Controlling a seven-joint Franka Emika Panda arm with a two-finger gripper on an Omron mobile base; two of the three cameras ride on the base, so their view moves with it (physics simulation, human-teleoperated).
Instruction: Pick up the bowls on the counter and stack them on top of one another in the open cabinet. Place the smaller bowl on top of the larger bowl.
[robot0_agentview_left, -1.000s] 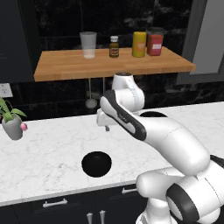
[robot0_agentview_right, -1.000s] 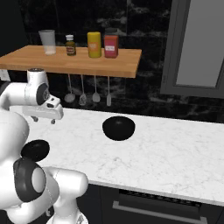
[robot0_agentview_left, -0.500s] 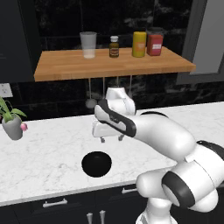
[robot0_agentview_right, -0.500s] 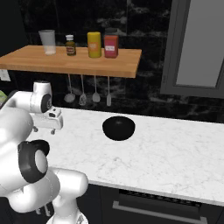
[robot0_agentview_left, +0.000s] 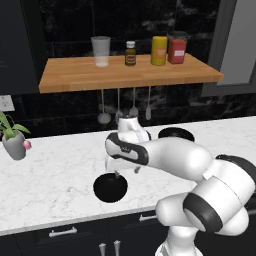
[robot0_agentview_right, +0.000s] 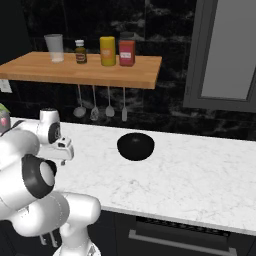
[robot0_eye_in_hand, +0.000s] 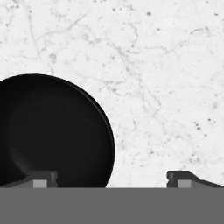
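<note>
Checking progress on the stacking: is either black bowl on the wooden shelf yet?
No. The larger bowl and smaller bowl both sit on the counter.

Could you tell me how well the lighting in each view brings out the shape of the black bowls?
Left base view: the smaller bowl reads as a flat black disc with no shading. Right base view: the larger bowl shows a faint sheen. Hand view: a dim gradient inside the smaller bowl.

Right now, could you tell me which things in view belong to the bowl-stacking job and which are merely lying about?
Job:
- larger bowl
- smaller bowl
- wooden shelf
- counter

Lying about:
- glass
- brown bottle
- yellow jar
- red jar
- potted plant
- hanging utensils
</note>
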